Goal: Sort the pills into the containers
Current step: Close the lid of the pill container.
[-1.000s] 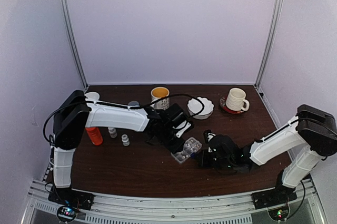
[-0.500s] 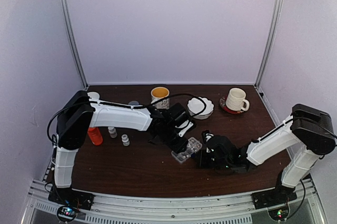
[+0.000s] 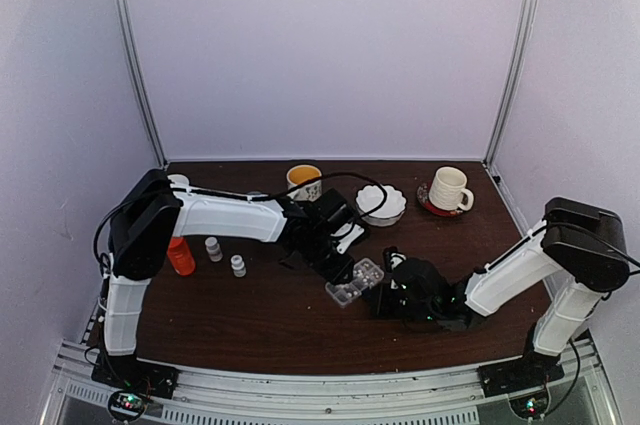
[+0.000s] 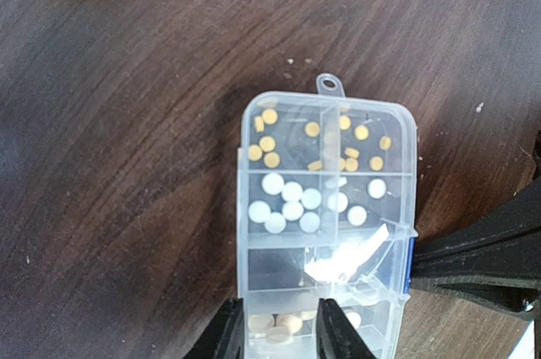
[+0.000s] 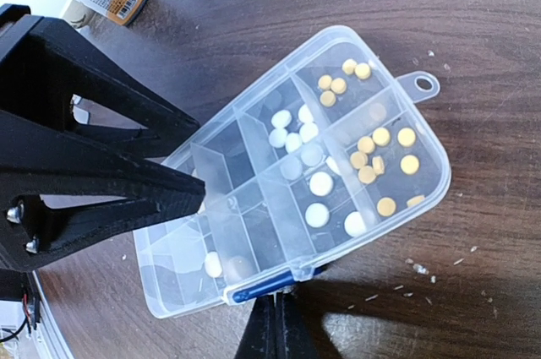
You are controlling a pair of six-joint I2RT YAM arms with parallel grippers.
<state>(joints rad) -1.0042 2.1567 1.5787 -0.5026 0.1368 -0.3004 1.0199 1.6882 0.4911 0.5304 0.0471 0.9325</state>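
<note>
The clear pill box [image 3: 354, 282] lies mid-table. In the left wrist view the box [image 4: 397, 127] holds yellow pills [image 4: 270, 144], white pills [image 4: 287, 203] and tan pills [image 4: 275, 325] in separate compartments; one lid [image 4: 359, 256] is tilted up. My left gripper [image 4: 281, 338] straddles the near left compartment, one finger at the outer wall and one over the middle divider. My right gripper [image 5: 275, 325] is shut, its tip against the box's blue-latched long edge [image 5: 262, 285]. The box [image 5: 414, 198] and the left fingers [image 5: 127, 182] also show in the right wrist view.
An orange bottle [image 3: 180, 257] and two small white bottles [image 3: 212, 248] [image 3: 238, 265] stand at the left. A yellow-lined mug [image 3: 304, 183], a white bowl [image 3: 381, 203] and a cup on a saucer [image 3: 447, 190] line the back. Crumbs lie beside the box [image 5: 418, 268].
My right gripper has stayed at the box's edge. My left gripper and the box have barely moved.
</note>
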